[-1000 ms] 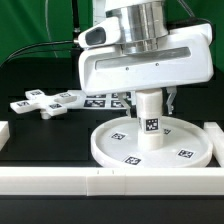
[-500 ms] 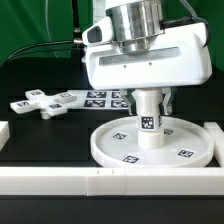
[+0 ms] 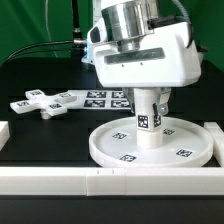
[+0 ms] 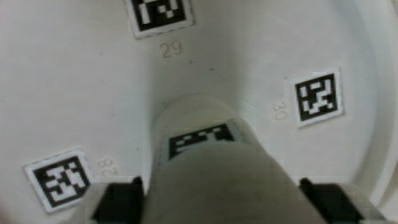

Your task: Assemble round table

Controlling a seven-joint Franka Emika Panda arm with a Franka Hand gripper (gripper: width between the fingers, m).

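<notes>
The large round disc (image 3: 100, 150) lies flat on the black table, its tags facing up. The short cylindrical post (image 3: 147, 125) stands upright at the disc's middle. My gripper (image 3: 148, 100) comes straight down over the post and is shut on its upper part. In the wrist view the post (image 4: 214, 160) fills the space between my two dark fingers (image 4: 118, 200), with the disc (image 4: 107, 90) and its tags beneath. The cross-shaped piece (image 3: 45, 101) lies apart on the table at the exterior view's left.
The marker board (image 3: 105, 98) lies flat behind the disc. A long white rail (image 3: 110, 180) runs along the front, and further rail pieces stand at the exterior view's left (image 3: 3, 130) and right (image 3: 215, 135).
My hand has turned about its vertical axis while staying over the disc. The tag on the post has shifted a little toward the exterior view's left with it.
</notes>
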